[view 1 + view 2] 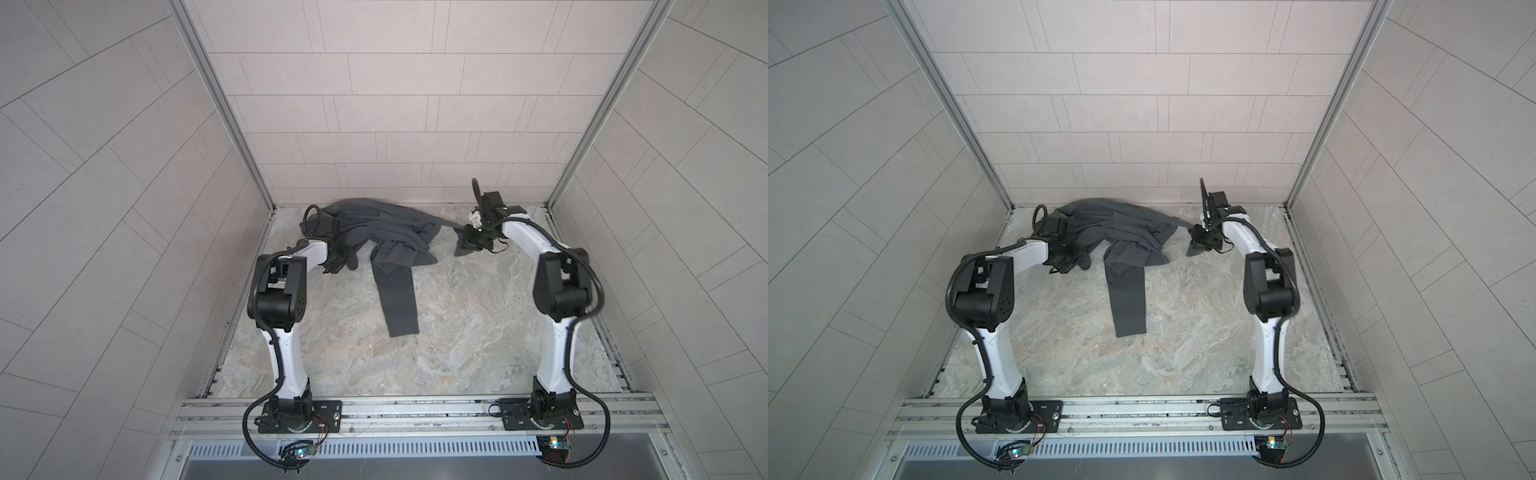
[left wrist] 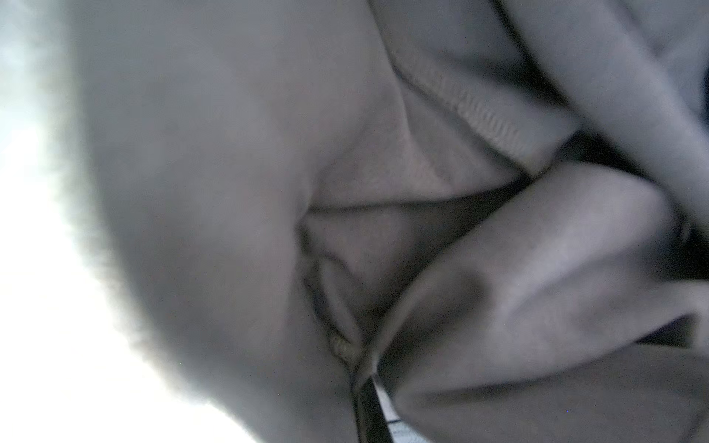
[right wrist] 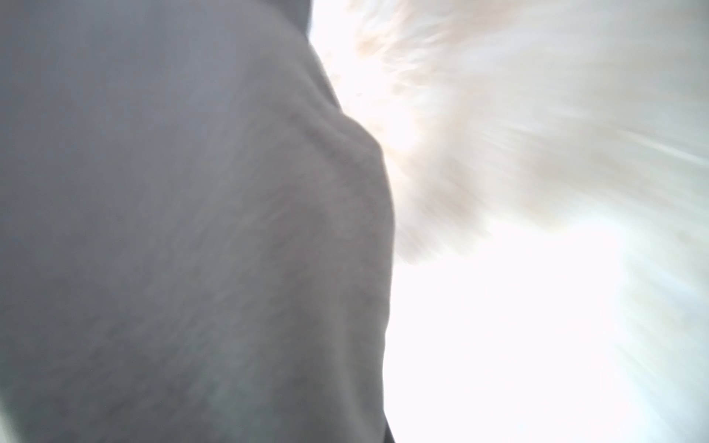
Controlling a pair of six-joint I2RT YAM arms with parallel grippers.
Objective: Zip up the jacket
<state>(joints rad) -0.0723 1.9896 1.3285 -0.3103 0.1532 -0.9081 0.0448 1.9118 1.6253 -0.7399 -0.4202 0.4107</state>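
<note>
Spotting a dark charcoal-grey fabric jacket heaped at 12 o'clock on the marbled grey tabletop, with one sleeve trailing toward 6 o'clock. Over at the heap's 9 o'clock edge, left end effector clamped on bunched cloth. Out at 3 o'clock, right end effector pinched together on a stretched-out corner.

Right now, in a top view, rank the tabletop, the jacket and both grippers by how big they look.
1. tabletop
2. jacket
3. left gripper and right gripper: these look about alike, and the left one is partly buried in fabric, so I won't rank one above the other.
</note>
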